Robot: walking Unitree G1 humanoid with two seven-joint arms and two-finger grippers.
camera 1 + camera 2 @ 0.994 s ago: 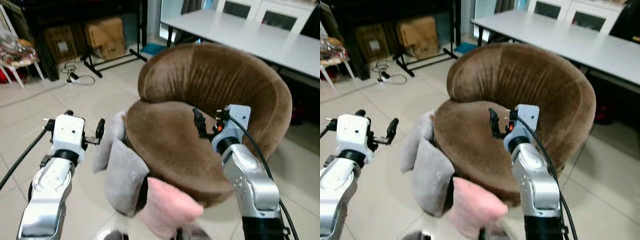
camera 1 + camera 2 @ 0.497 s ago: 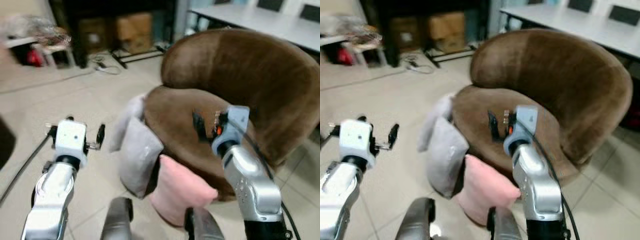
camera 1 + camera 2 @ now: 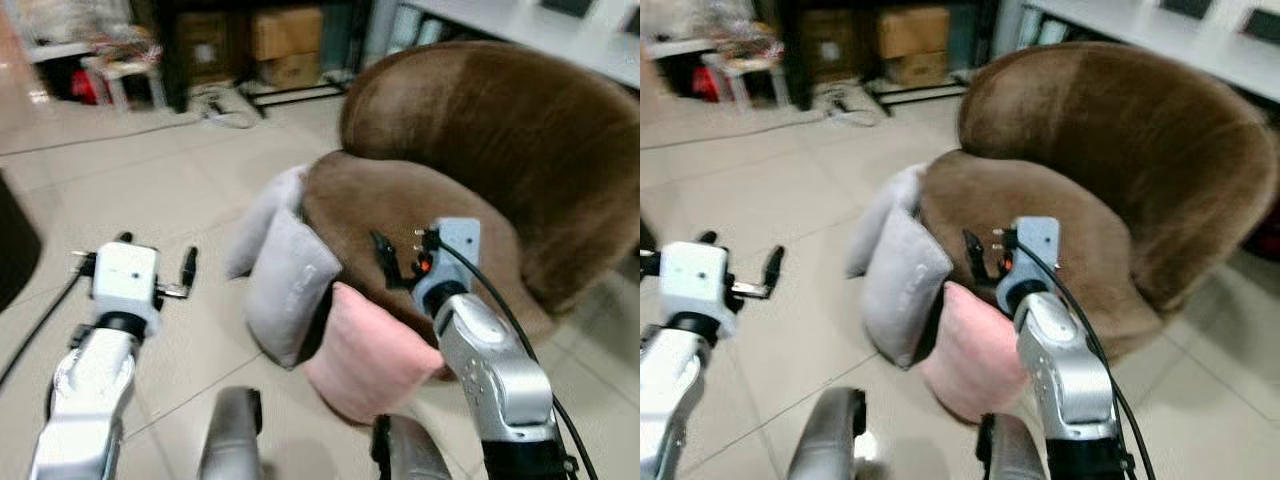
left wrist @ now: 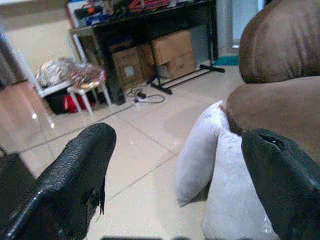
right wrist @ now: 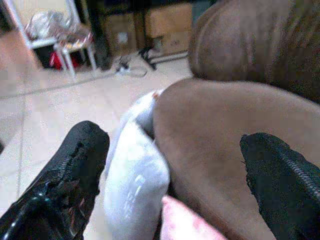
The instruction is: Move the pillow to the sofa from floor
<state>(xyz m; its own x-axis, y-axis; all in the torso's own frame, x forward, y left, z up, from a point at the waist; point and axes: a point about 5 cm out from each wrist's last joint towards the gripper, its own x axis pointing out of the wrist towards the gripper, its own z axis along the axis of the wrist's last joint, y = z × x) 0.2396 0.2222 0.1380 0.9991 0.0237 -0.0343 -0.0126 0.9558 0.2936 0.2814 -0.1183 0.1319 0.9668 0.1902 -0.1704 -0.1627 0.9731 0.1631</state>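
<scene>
On the tiled floor [image 3: 150, 190], grey pillows [image 3: 288, 285] and a pink pillow [image 3: 368, 355] lean against the brown sofa [image 3: 480, 160].

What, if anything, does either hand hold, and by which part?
Nothing. The left hand and right hand are both open and empty; the pillows lean untouched against the sofa.

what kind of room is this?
Probably a lived-in home living or dining area: a round brown sofa chair, pillows leaning on it on the tiled floor, cardboard boxes under a dark shelf.
</scene>
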